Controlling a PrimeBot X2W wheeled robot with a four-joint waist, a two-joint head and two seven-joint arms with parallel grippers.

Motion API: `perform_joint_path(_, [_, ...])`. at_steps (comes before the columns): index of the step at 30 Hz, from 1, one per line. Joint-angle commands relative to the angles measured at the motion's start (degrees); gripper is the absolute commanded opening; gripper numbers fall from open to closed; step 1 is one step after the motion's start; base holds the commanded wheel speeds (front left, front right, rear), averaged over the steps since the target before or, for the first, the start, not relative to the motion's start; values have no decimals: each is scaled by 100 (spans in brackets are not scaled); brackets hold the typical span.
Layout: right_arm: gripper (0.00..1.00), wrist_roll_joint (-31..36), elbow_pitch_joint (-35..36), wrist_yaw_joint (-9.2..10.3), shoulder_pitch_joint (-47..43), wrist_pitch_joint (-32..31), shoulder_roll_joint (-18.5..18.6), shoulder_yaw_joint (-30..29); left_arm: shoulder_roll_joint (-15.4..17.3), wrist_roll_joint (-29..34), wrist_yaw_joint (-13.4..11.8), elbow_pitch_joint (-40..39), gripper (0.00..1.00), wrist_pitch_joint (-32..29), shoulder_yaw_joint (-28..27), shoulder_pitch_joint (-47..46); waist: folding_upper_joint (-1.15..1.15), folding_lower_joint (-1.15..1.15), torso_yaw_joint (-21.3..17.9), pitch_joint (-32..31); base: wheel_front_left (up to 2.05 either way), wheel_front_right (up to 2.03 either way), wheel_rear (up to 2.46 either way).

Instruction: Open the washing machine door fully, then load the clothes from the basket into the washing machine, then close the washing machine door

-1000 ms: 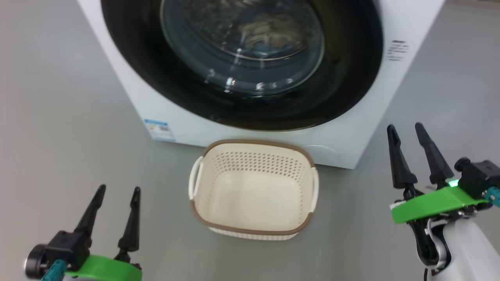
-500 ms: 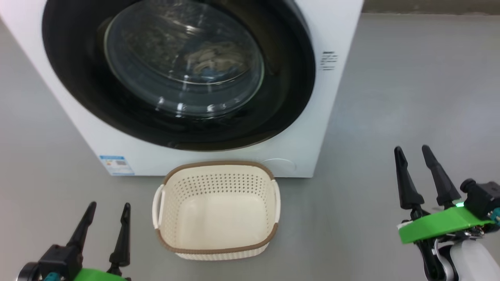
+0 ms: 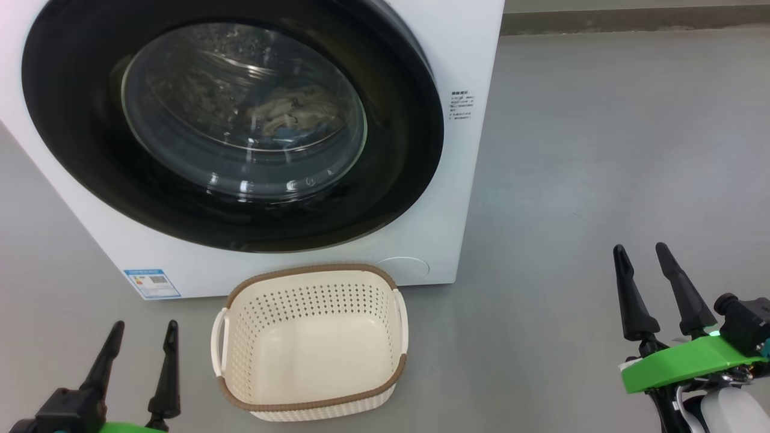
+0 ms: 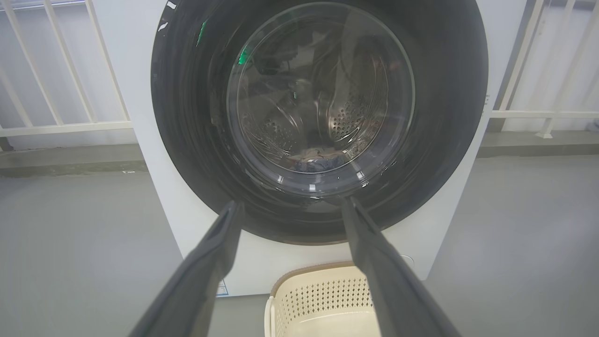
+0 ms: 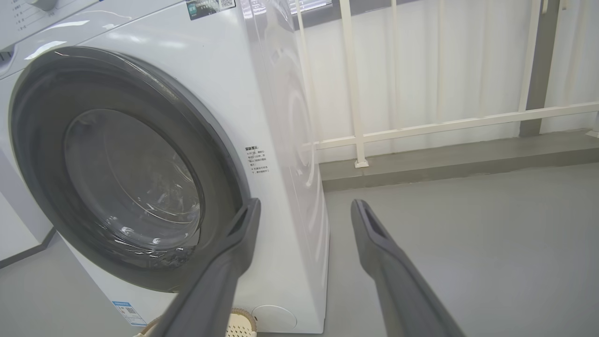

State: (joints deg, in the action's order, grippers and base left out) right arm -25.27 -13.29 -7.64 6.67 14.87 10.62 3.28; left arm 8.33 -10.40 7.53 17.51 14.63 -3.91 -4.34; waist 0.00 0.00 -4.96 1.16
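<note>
The washing machine (image 3: 463,180) stands shut: its door (image 3: 397,180), black-rimmed with a bulging glass, lies flush against the front. Through the glass, the clothes (image 3: 289,114) lie in the drum, cream and blue; they also appear in the left wrist view (image 4: 318,161). The basket (image 3: 313,269) sits on the floor before the machine with nothing in it. My left gripper (image 3: 145,326) is open, low and left of the basket. My right gripper (image 3: 639,248) is open, well right of the machine. The left points at the machine's front (image 4: 291,202) (image 5: 306,202), the right past its right side.
Grey floor (image 3: 601,150) stretches to the right of the machine. A white railing (image 5: 421,128) on a low kerb runs behind it. Another white appliance (image 5: 14,224) stands to the machine's left.
The head camera has turned, so the machine and basket sit further left and lower in view. Both grippers stay open with nothing held.
</note>
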Motion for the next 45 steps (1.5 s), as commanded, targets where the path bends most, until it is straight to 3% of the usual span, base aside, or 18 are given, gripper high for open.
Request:
perform_joint_path(1, [100,-6,154,15,36,13,79,70,145,53,-4,-178,100,37,-216,-66,0,0,-3,-5,0,0,0])
perform_joint_path(33, [100,49,171,15,41,13,22,36,84,224,-4,-355,100,37,-457,-32,0,0,6,82,0,0,0])
perform_joint_path(34, [0,11,7,0,-34,-1,-31,-61,-32,198,0,-171,0,0,-242,22,0,0,6,83,0,0,0])
perform_joint_path(45, [0,-306,-348,0,-176,-109,-254,4,-248,-183,0,135,0,-131,-220,128,0,12,28,66,0,0,0])
